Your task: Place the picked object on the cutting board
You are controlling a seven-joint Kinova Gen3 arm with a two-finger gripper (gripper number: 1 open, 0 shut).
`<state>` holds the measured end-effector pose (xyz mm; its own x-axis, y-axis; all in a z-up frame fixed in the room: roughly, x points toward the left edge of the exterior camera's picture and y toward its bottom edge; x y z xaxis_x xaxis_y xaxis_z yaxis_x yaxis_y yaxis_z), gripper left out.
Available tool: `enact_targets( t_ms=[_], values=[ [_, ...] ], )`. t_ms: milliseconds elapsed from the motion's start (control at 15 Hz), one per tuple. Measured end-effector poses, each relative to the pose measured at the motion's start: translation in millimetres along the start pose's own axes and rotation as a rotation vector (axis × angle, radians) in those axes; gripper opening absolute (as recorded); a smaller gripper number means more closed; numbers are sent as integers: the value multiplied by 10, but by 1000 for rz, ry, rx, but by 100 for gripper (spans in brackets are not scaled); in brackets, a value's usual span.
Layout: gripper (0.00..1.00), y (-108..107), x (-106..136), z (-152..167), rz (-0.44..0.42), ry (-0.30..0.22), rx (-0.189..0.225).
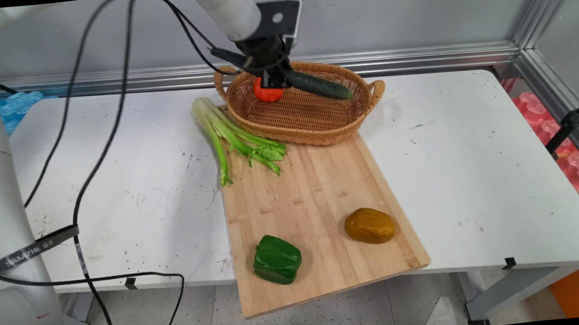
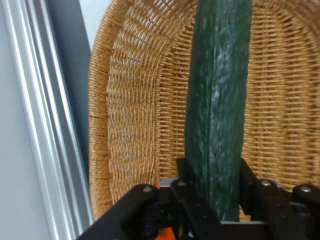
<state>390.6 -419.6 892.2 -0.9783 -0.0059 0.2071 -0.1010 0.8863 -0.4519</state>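
Dark green cucumber [image 2: 217, 110]; tan woven basket [image 1: 312, 121]; green pepper [image 1: 276, 259]; mustard-brown potato [image 1: 369, 225].

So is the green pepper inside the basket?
No, the green pepper sits on the wooden cutting board, near its front edge, apart from the basket.

Main cam is looking down across the table [image 1: 451, 159] toward the wall; hand cam is sitting close over the basket [image 2: 140, 100]. Both are catching the basket [image 1: 312, 121].
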Motion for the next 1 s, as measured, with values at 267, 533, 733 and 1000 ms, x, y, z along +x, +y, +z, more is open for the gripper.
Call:
enact_targets(
  t_ms=[267, 533, 733, 1000],
  values=[
    [0, 13, -13, -416, -7, 16, 8],
    [0, 128, -39, -854, -93, 36, 1],
    [0, 268, -47, -1047, -182, 49, -19],
    [0, 590, -13, -1318, -327, 77, -78]
  ],
)
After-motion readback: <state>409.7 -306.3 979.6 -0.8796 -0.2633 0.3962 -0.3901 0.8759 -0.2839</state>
